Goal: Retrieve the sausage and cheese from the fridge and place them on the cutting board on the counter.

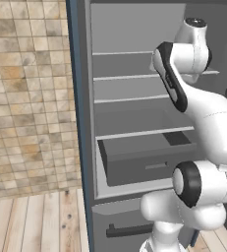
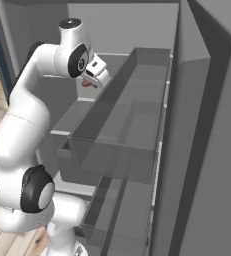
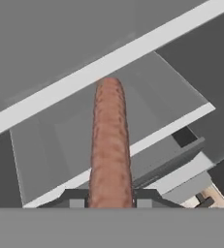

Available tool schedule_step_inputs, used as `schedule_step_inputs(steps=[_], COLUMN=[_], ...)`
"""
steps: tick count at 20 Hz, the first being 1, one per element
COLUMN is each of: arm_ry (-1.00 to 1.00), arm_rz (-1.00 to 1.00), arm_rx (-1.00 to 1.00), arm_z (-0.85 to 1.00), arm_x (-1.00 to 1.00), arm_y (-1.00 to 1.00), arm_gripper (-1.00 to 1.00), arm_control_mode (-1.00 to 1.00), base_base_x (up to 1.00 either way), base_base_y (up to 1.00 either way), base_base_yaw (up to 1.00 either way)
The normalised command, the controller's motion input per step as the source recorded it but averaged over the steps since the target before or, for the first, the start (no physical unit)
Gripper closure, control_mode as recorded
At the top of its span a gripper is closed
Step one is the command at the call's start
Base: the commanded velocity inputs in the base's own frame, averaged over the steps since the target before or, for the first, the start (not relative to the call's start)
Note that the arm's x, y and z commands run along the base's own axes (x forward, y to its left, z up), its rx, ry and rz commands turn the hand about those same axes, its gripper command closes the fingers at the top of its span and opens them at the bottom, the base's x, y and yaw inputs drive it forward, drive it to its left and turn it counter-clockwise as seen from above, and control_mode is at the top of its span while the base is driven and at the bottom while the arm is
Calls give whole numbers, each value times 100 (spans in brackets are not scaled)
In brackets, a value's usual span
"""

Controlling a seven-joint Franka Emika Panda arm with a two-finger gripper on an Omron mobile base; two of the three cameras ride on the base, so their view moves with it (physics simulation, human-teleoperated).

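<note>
The grey fridge stands open, and my arm reaches in at the level of its upper shelves. The reddish-brown sausage runs straight out from between the two dark fingertips in the hand view, held above a grey shelf. My gripper is shut on it, and a pinkish end of the sausage peeks out below the hand in the right base view. The cheese, the cutting board and the counter are out of view.
Inside the fridge a grey drawer stands under the shelves. See-through door bins hang close on the arm's right. A dark blue panel, a tiled wall and wooden floor lie left.
</note>
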Motion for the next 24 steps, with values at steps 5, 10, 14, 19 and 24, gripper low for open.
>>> schedule_step_inputs(steps=[5,10,14,19,24], arm_ry=[0,-2,-1,1,1], arm_rz=[0,0,0,0,2], arm_rx=[7,1,-1,-5,-1], arm_z=[2,0,-36,-88,-38], arm_x=[-100,-100,-100,-91,-36], arm_y=[8,9,21,31,2], arm_gripper=[100,100,100,100,100], arm_control_mode=[-100,-100,-100,-100,-100], base_base_x=[0,0,0,0,0], base_base_y=[0,0,0,0,0], base_base_yaw=[0,0,0,0,0])
